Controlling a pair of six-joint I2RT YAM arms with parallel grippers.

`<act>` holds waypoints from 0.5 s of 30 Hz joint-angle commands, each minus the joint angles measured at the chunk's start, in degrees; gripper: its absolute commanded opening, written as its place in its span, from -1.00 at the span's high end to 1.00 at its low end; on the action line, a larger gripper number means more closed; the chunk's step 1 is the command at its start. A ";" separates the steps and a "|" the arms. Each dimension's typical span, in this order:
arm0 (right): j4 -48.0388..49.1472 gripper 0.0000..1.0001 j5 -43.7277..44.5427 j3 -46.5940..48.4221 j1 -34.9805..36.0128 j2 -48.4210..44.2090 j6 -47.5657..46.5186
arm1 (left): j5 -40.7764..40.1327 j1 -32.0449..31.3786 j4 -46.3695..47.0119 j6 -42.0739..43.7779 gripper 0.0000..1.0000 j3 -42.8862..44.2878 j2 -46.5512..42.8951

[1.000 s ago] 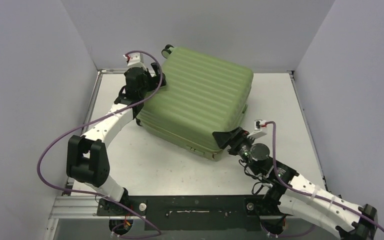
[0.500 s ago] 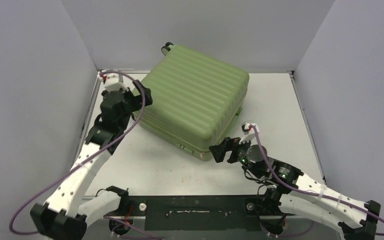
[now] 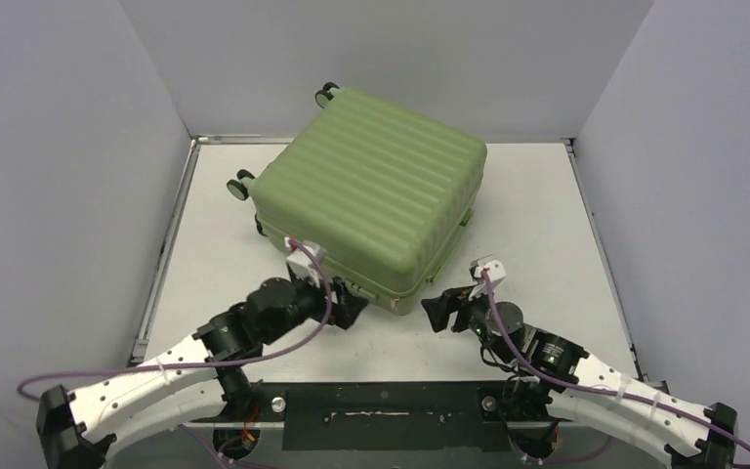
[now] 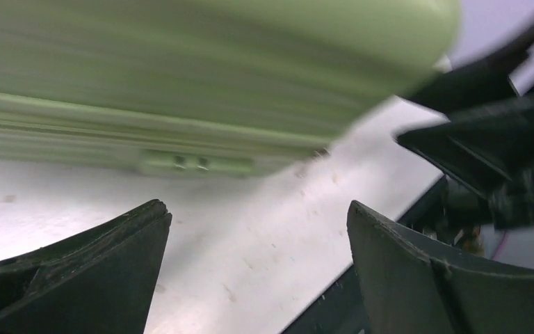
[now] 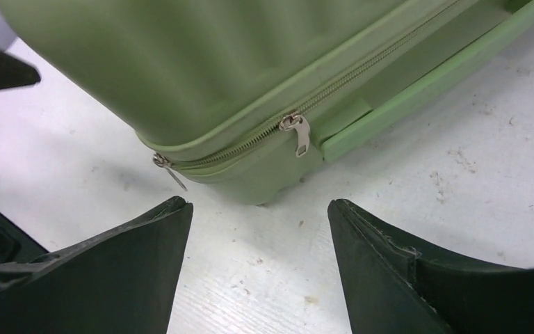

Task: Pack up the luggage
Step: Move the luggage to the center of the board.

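Note:
The luggage [image 3: 376, 200] is a light-green ribbed suitcase lying flat and shut on the white table, with black wheels [image 3: 241, 186] at its far-left end. My left gripper [image 3: 354, 311] is open and empty, just left of the suitcase's near corner. My right gripper [image 3: 432, 311] is open and empty, just right of that corner. In the right wrist view the gripper [image 5: 257, 203] faces the corner of the suitcase [image 5: 201, 69], and a silver zipper pull [image 5: 297, 131] hangs on the closed zip. In the left wrist view the gripper [image 4: 256, 207] sits below the blurred shell [image 4: 181, 62].
Grey walls close in the table on the left, back and right. The black base rail [image 3: 381, 415] runs along the near edge. Bare table top [image 3: 547, 215] lies right of the suitcase and more on its near left. The right gripper's fingers [image 4: 487, 132] show in the left wrist view.
My left arm has swung from the suitcase's far-left side round to its near corner. My right gripper has drawn back a little from that corner. The suitcase shifted slightly left.

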 commanded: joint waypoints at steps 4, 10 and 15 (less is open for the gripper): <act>18.27 -0.32 -3.61 -5.44 -3.54 5.13 -4.76 | -24.02 -23.42 9.49 4.48 -0.91 3.86 11.00; 30.83 -0.15 -9.61 -9.66 -12.62 9.43 -5.24 | -26.27 -23.32 10.75 4.25 -0.90 5.34 12.36; 37.16 -0.09 -13.19 -9.92 -14.69 14.76 -10.28 | -27.06 -21.01 5.45 6.08 -0.92 8.07 9.90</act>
